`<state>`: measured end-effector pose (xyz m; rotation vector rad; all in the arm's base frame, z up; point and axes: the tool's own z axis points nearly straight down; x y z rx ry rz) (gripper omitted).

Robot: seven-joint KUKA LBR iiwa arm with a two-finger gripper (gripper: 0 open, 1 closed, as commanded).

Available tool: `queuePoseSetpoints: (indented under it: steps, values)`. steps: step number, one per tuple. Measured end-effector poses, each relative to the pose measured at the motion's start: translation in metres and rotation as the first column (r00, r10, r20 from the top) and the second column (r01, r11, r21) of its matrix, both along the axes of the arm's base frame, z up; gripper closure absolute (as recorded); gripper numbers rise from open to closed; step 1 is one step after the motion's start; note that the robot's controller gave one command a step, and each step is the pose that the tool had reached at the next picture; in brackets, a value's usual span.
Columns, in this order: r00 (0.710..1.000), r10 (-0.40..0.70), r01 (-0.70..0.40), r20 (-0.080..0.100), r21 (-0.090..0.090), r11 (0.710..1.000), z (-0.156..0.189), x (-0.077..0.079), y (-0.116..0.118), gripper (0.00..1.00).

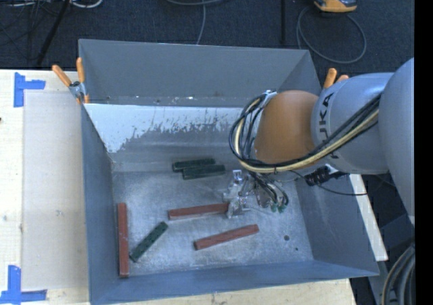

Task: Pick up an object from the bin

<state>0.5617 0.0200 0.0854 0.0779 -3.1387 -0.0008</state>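
The grey metal bin (pixel 203 94) holds six thin bars on its floor. Two dark green bars (pixel 197 168) lie side by side near the middle, toward the back wall. One red-brown bar (pixel 123 239) lies along the left wall, and a dark green bar (pixel 149 241) lies tilted just beside it, near the front left corner. A second red-brown bar (pixel 226 237) lies toward the front wall. The third red-brown bar (pixel 195 212) lies in the middle of the floor.

The arm comes over the right wall, its orange cover (pixel 287 128) ringed with cables. The gripper (pixel 235 205) points down at the right end of this middle bar. Whether it is apart or closed on the bar, I cannot tell.
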Motion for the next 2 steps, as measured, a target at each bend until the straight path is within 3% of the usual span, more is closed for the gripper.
queuePoseSetpoints:
  steps: [1,2]
  values:
    - [1.000,0.000,0.000,0.000,0.000,1.000,0.000,0.000,0.000,1.00]
    - [0.999,0.032,-0.032,0.011,-0.001,0.999,0.196,0.000,0.002,1.00]
